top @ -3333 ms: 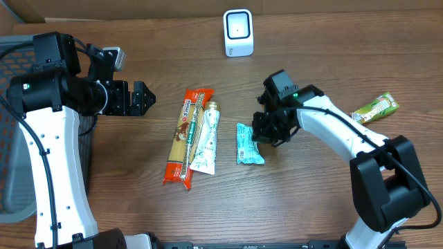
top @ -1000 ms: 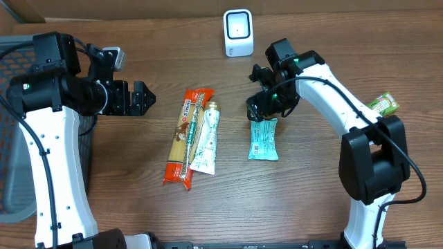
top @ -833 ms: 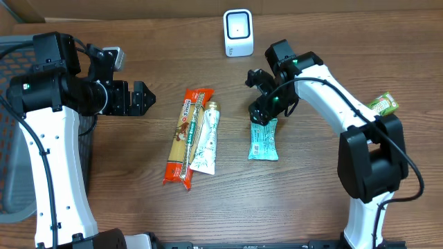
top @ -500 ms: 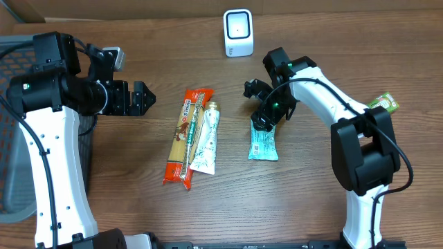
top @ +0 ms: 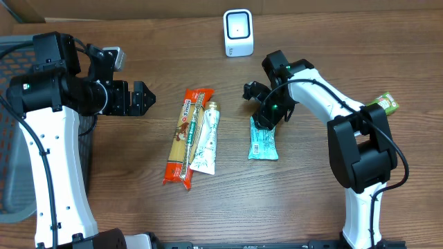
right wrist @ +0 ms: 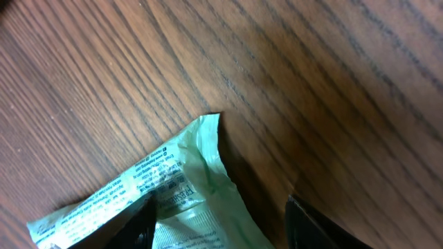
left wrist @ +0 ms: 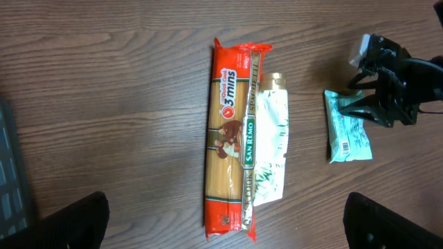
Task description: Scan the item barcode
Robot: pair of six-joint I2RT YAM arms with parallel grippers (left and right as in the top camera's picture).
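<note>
A teal snack packet [top: 264, 143] lies flat on the wooden table, right of centre, and shows in the left wrist view as the teal packet [left wrist: 347, 135]. My right gripper [top: 265, 119] is down over its far end. In the right wrist view the packet's crinkled corner [right wrist: 173, 190] sits between the fingers [right wrist: 135, 225]. The left finger touches it and the right one stands apart, so the right gripper [right wrist: 221, 225] is open. The white scanner [top: 238, 32] stands at the far edge. My left gripper [top: 142, 99] hovers wide open at the left.
A red pasta packet [top: 185, 138] and a white-green pouch [top: 205, 142] lie side by side at the centre, below my left gripper [left wrist: 228, 225]. A green packet [top: 383, 105] lies at the far right. A dark mesh basket [top: 10, 138] sits at the left edge.
The teal packet has been shifted right on the table. My right gripper has settled over its far end and its jaws have opened wider. The left arm has not moved.
</note>
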